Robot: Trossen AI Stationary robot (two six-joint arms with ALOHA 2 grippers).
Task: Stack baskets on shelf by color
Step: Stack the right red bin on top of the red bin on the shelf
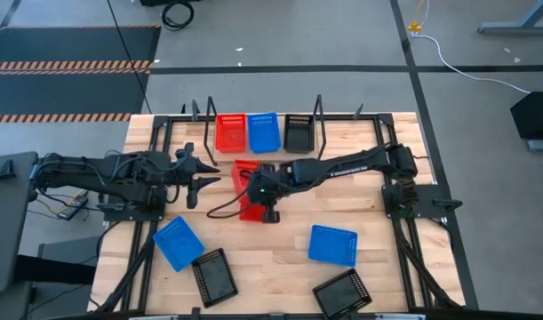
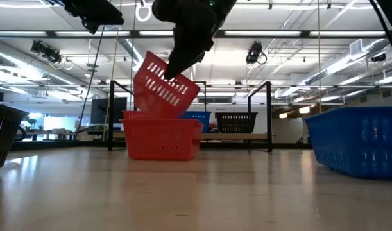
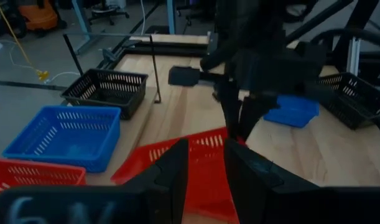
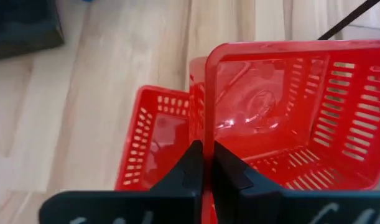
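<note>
From above, the right gripper (image 1: 264, 189) pinches a red basket (image 1: 245, 171) mid-table, just short of the shelf (image 1: 351, 116); at table height it hangs tilted over a second red basket (image 2: 161, 135); the left gripper (image 1: 200, 173), fingers spread, waits beside.

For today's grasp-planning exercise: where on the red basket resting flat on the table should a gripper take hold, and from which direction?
Grip the thin top rim of the resting red basket, coming from above with one finger inside and one outside the wall. It sits upright and open-topped, but the right gripper holds a tilted red basket over it, so choose the uncovered side.
</note>
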